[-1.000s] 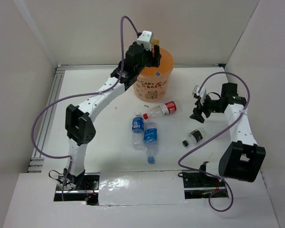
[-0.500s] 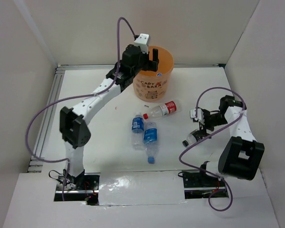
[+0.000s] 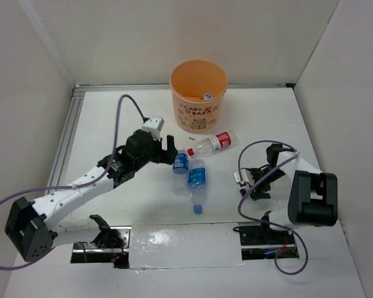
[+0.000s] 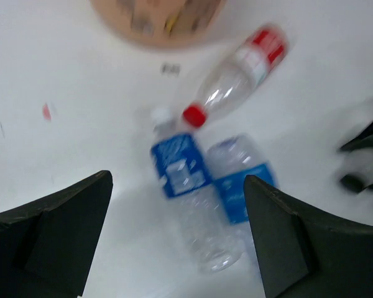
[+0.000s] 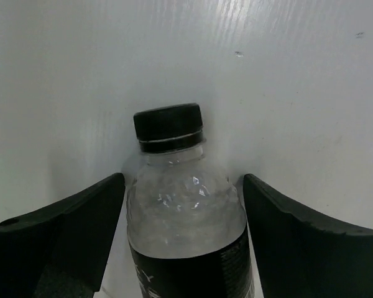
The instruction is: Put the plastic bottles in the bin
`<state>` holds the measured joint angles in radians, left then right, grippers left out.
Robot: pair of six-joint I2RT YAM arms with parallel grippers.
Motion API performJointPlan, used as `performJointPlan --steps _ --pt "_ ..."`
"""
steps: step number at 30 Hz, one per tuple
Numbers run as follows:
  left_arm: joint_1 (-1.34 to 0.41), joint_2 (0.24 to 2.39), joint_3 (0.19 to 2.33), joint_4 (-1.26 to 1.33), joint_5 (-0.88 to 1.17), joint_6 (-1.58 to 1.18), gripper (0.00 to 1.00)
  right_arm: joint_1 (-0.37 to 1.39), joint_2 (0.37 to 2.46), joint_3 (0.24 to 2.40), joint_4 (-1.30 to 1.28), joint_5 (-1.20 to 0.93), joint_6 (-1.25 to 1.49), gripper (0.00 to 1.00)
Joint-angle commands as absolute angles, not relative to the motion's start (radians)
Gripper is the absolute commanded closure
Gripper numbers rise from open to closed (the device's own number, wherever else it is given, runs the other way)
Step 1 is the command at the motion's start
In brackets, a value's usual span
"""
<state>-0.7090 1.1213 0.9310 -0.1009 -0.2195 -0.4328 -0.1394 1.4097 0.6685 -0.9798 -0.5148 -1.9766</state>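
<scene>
The orange bin (image 3: 199, 99) stands at the back; a bottle cap (image 3: 206, 96) shows inside it. A red-label bottle (image 3: 212, 143) lies in front of the bin. Two blue-label bottles (image 3: 180, 165) (image 3: 197, 180) lie side by side at the centre. My left gripper (image 3: 171, 149) is open and empty, just left of them. In its wrist view (image 4: 177, 180) the blue bottles (image 4: 179, 164) (image 4: 239, 183) lie ahead between the jaws. My right gripper (image 3: 253, 184) is open, low on the table. Its fingers (image 5: 87, 211) straddle a black-capped, black-label bottle (image 5: 185, 217), close to both its sides.
White walls enclose the table on the left, back and right. A metal rail (image 3: 65, 143) runs along the left edge. A small dark scrap (image 3: 192, 138) lies in front of the bin. The right arm's cable (image 3: 248, 149) loops above the table near the red-label bottle.
My left arm has swung back from above the bin down to well above the table beside the blue bottles, gripper empty. My right gripper has dropped and moved nearer, now around the black-label bottle.
</scene>
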Motion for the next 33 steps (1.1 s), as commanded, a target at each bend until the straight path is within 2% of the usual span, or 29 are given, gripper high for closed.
performJointPlan --steps 1,4,6,9,10,12,15,16,17,22,27,28,29,32,33 --pt "-0.718 1.158 0.838 -0.080 -0.210 -0.546 0.01 -0.115 1.453 0.664 -0.784 -0.445 -2.157 0.20" --pt "-0.718 1.227 0.838 -0.051 -0.146 -0.565 0.01 -0.115 1.471 0.744 -0.859 -0.477 -2.117 0.50" --pt "-0.730 1.268 0.850 -0.025 -0.134 -0.565 0.01 -0.152 1.450 0.807 -0.953 -0.569 -2.105 0.65" --pt "-0.739 1.371 0.902 -0.025 -0.133 -0.565 0.01 -0.170 1.421 0.975 -1.011 -0.748 -2.025 0.70" --pt "-0.739 1.394 0.916 -0.035 -0.133 -0.565 0.01 -0.170 1.402 1.071 -0.991 -0.800 -1.908 0.70" --pt "-0.749 1.456 0.937 -0.035 -0.133 -0.565 0.01 -0.170 1.388 1.164 -0.930 -0.938 -1.769 0.70" --pt "-0.759 1.506 0.950 -0.035 -0.133 -0.565 0.01 -0.146 1.364 1.293 -0.642 -1.061 -1.414 0.70" --pt "-0.759 1.517 0.959 -0.044 -0.133 -0.565 0.01 -0.134 1.364 1.331 -0.445 -1.072 -1.232 0.70" --pt "-0.759 1.529 0.959 -0.055 -0.143 -0.565 0.01 -0.091 1.364 1.357 -0.357 -1.072 -1.153 0.67" --pt "-0.759 1.560 0.936 -0.052 -0.172 -0.586 0.01 0.092 1.528 1.610 -0.148 -1.028 -0.980 0.63" --pt "-0.769 1.600 0.936 -0.038 -0.199 -0.598 0.01 0.219 1.777 1.906 -0.162 -0.968 -0.968 0.57" --pt "-0.769 1.614 0.936 -0.038 -0.199 -0.607 0.01 0.219 1.820 1.954 -0.184 -0.968 -0.968 0.55" --pt "-0.778 1.614 0.945 -0.047 -0.209 -0.607 0.01 0.233 1.904 2.003 -0.237 -0.968 -0.959 0.47" --pt "-0.778 1.640 0.945 -0.069 -0.221 -0.618 0.01 0.242 2.002 2.140 -0.284 -0.957 -0.934 0.31" --pt "-0.778 1.650 0.945 -0.069 -0.221 -0.618 0.01 0.242 2.043 2.155 -0.284 -0.944 -0.910 0.20"
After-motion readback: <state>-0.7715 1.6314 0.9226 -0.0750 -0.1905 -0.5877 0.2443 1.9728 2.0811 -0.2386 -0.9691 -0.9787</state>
